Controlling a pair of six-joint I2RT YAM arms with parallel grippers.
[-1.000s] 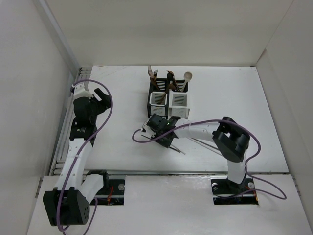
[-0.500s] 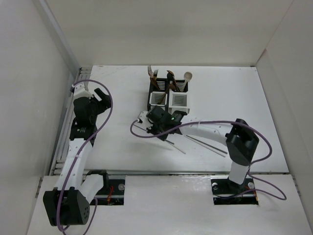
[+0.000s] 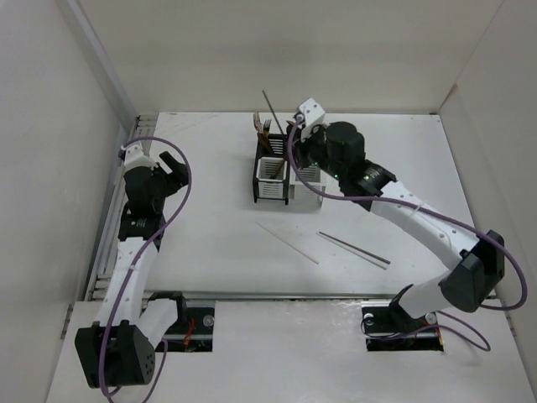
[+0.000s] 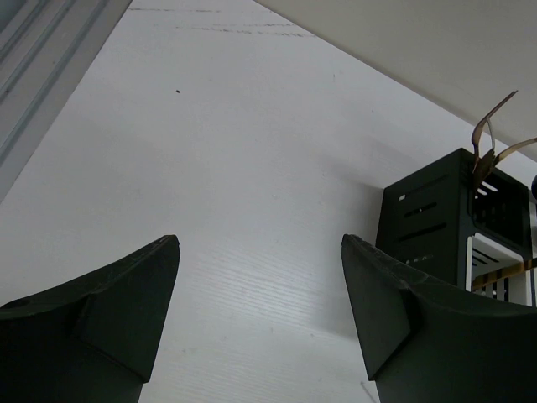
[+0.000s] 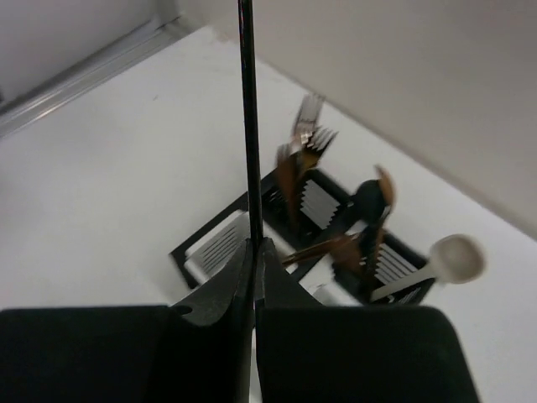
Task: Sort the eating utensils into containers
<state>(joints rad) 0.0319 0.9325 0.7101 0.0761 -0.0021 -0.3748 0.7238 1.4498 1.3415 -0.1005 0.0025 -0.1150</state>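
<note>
My right gripper (image 3: 295, 134) hovers above the back of the containers (image 3: 270, 178), shut on a dark thin chopstick (image 3: 273, 111) that points up and away. In the right wrist view the chopstick (image 5: 246, 126) rises straight from the closed right gripper (image 5: 254, 245), with the containers (image 5: 220, 247) below holding forks (image 5: 307, 138), brown utensils and a pale wooden spoon (image 5: 446, 257). A single chopstick (image 3: 287, 242) and a pair of chopsticks (image 3: 353, 248) lie on the table in front. My left gripper (image 3: 170, 168) stands open and empty at the left; its own view shows the left gripper (image 4: 260, 245) over bare table.
The left wrist view shows the containers' black frame (image 4: 428, 217) to the right with fork tines (image 4: 491, 134) above it. A metal rail (image 3: 113, 218) runs along the table's left edge. White walls close in the back and sides. Purple cables loop off both arms.
My right arm rose from the table in front of the containers and swung back over them, carrying a chopstick. The left arm stayed put.
</note>
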